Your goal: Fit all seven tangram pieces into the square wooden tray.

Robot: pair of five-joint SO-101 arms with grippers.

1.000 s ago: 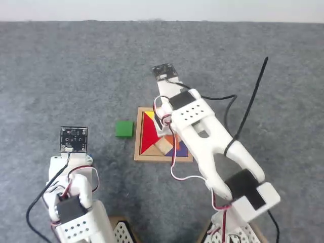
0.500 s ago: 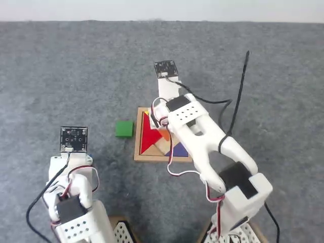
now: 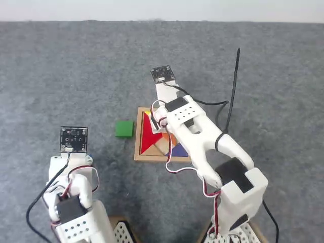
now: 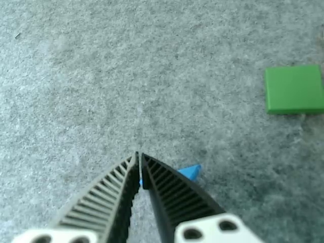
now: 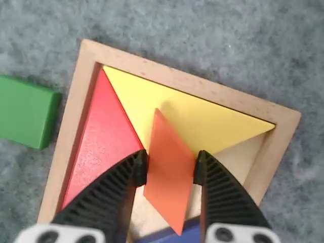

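1. While the right gripper (image 5: 170,161) opens its jaws around the orange piece (image 5: 169,190), that piece sits over the wooden tray (image 5: 202,88).
2. Left gripper (image 4: 138,157) jaws meet on nothing, just beside a blue piece (image 4: 190,172).
3. Against a second ago, the right gripper is further open.

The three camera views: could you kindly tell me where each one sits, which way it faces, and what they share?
High view: fixed overhead, looking down; left arm at the near edge, right arm over the square wooden tray.
Left wrist view: on the left wrist, looking down at grey carpet past the shut left gripper.
Right wrist view: on the right wrist, looking down into the tray; right gripper opens around the orange parallelogram piece.
Shared: the green square piece appears in all three.
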